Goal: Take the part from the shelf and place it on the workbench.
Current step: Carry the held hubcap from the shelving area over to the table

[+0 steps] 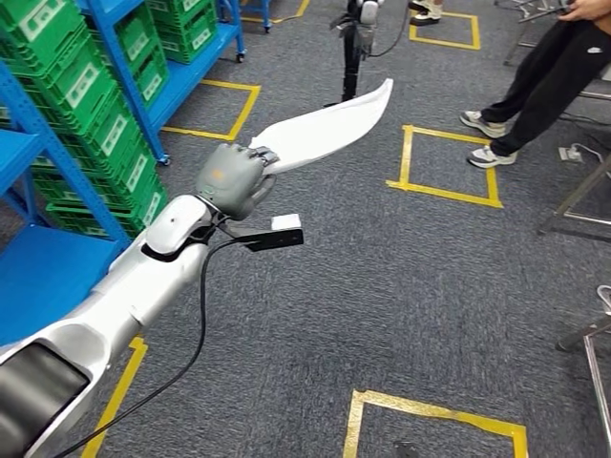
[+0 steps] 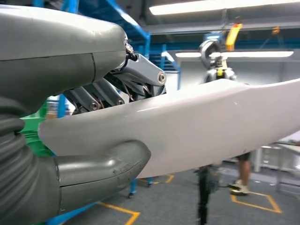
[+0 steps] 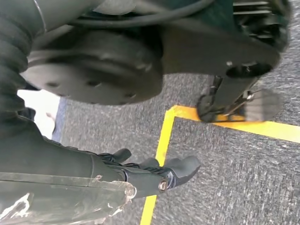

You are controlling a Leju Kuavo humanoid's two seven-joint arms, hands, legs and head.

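The part [image 1: 325,124] is a long, white, curved blade-like panel. My left hand [image 1: 234,178] grips it at one end and holds it out over the grey carpet, with its tip pointing up and to the right. In the left wrist view the dark fingers [image 2: 106,91] lie over the part [image 2: 212,122] and the thick grey thumb [image 2: 106,164] presses it from the other side. My right hand [image 3: 148,174] hangs by my body above the floor, its fingers stretched out with nothing in them.
Blue shelves [image 1: 43,143] stacked with green crates [image 1: 108,124] stand at the left. Yellow tape squares [image 1: 443,157] mark the carpet. Another robot with black legs stands at the top centre. A person's legs [image 1: 533,86] and metal frame legs [image 1: 577,200] are on the right.
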